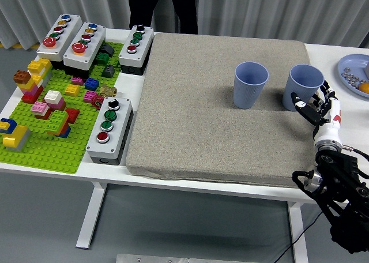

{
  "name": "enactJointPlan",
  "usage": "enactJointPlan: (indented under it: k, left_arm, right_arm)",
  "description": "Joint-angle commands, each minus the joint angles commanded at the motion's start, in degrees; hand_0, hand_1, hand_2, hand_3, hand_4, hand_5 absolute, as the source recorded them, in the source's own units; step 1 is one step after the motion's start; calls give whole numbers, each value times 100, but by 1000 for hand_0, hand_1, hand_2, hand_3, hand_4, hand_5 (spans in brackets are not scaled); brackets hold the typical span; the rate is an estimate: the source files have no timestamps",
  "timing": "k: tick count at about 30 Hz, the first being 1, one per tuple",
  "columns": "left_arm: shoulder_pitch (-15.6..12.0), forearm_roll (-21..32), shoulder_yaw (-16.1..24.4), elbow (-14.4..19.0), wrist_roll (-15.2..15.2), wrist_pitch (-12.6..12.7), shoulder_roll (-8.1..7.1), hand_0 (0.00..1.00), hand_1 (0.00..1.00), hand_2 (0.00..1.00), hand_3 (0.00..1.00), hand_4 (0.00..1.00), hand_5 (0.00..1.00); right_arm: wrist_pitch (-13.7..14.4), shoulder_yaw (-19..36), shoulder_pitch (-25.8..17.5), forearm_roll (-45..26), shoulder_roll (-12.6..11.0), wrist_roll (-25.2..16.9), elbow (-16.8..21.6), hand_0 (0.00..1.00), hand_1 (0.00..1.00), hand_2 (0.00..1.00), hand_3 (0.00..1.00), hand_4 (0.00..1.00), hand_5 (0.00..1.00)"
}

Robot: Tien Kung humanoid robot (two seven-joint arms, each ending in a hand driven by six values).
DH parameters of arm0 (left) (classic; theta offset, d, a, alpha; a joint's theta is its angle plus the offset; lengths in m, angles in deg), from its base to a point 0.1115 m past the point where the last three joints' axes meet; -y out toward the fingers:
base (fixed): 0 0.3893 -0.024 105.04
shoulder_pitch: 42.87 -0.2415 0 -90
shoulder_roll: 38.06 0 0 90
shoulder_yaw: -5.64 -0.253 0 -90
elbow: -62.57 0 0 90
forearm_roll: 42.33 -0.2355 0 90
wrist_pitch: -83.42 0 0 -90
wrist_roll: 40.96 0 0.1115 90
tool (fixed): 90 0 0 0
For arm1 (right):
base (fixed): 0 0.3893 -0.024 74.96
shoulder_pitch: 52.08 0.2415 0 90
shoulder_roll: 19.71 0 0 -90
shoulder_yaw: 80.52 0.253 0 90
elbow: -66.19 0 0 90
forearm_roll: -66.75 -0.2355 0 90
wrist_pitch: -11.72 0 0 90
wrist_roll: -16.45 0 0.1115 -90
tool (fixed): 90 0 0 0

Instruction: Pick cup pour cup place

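Reaching step: right hand (319,108), fingers spread and empty, just at five o'clock of right cup (304,86). Next: wrap it, lift, pour into left cup (251,85).

The right arm (340,208) rises from the lower right corner, its black forearm angled up toward the table's near edge. The right hand (320,108) stands upright on a white wrist, its black-and-white fingers (304,107) spread apart, grasping nothing.
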Motion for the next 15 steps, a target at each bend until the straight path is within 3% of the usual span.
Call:
enactJointPlan:
  k: [15]
  left_arm:
    - [19, 28, -26, 0, -6, -2, -3, 751, 808, 846, 762, 510, 964]
  right_arm:
    - [0, -47, 65, 7, 17, 32, -45, 944, 851, 955, 930, 895, 358]
